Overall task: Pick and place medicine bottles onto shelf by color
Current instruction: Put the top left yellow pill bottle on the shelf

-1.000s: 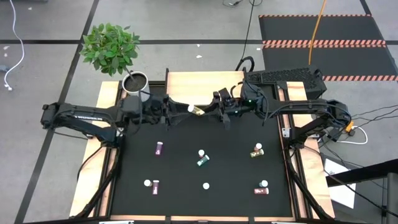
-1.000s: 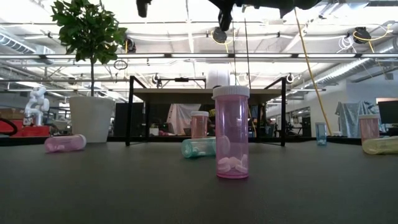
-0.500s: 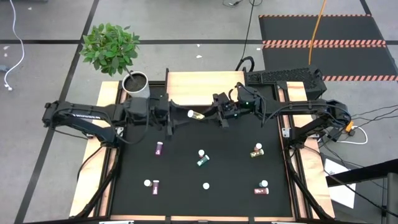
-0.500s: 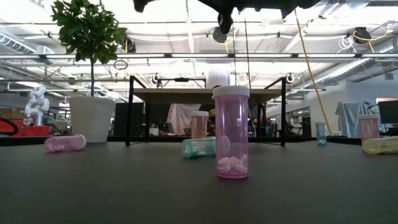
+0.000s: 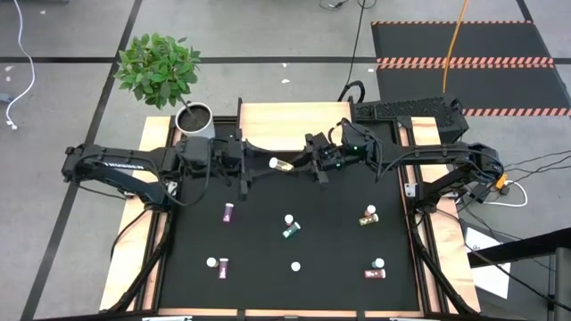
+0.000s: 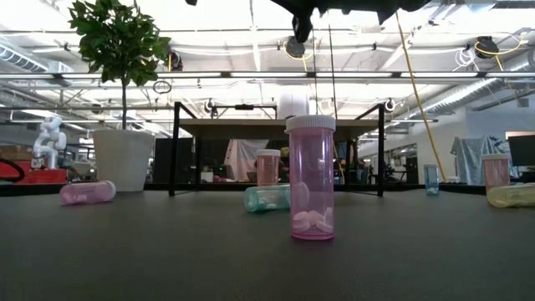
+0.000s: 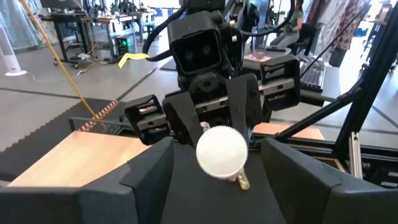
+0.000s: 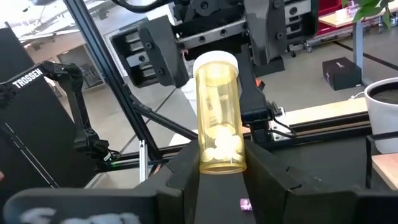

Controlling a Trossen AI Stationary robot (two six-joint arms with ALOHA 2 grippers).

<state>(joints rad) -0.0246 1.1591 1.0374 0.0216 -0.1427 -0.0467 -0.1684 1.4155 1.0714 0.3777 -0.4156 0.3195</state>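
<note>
Medicine bottles lie scattered over the black desk: a pink one [image 5: 228,212] left of centre, two [image 5: 218,264] near the front-left corner, a teal one [image 5: 290,230] mid-desk, a yellow one [image 5: 368,217] toward the right edge, another pink one [image 5: 376,272] by the front-right corner. By the back edge, the left gripper [image 5: 247,169] stands open in front of the wooden shelf [image 5: 285,120], beside a potted plant [image 5: 161,67]. Facing it, the right gripper [image 5: 312,162] is clamped on a yellow bottle [image 8: 217,118], cap toward the left arm.
</note>
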